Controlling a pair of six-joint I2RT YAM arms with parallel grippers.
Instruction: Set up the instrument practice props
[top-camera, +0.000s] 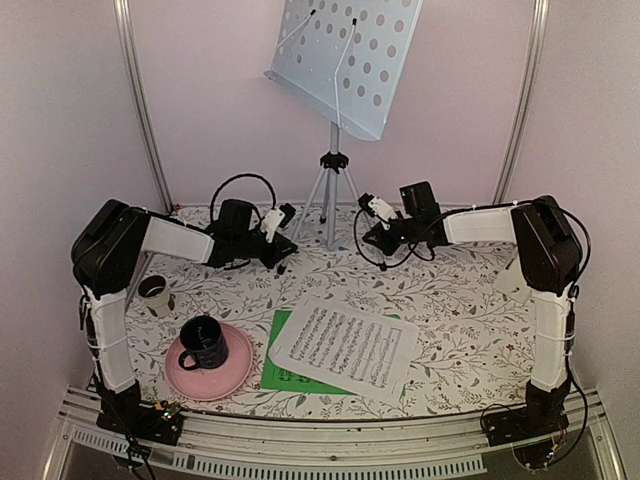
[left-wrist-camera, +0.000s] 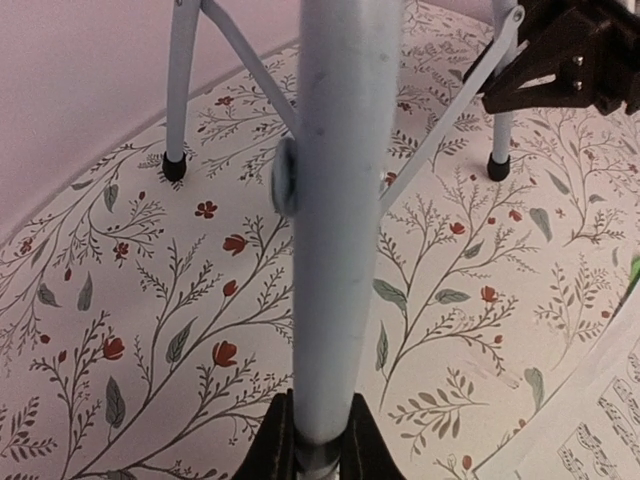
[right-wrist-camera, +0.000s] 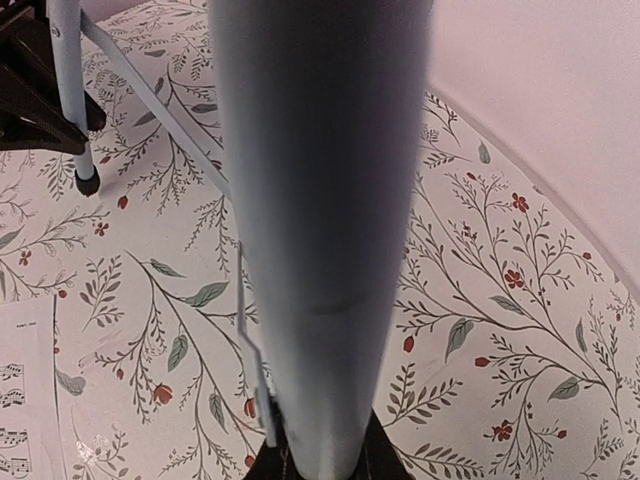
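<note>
The pale-blue perforated music stand (top-camera: 345, 60) stands on its silver tripod (top-camera: 329, 200) at the back middle. My left gripper (top-camera: 290, 225) is shut on one tripod leg (left-wrist-camera: 335, 200), the tube running up from between its jaws (left-wrist-camera: 320, 445). My right gripper (top-camera: 365, 207) is shut on another leg (right-wrist-camera: 320, 200), clamped at the bottom of its view (right-wrist-camera: 320, 465). The white sheet of music (top-camera: 345, 345) lies at the front, overlapping the green sheet (top-camera: 283, 372). A small flat white object (top-camera: 512, 278) shows partly behind the right arm.
A dark mug (top-camera: 203, 343) sits on a pink plate (top-camera: 225, 380) at the front left. A small beige cup (top-camera: 155, 293) stands behind it by the left arm. Pink walls and metal posts close in the back and sides.
</note>
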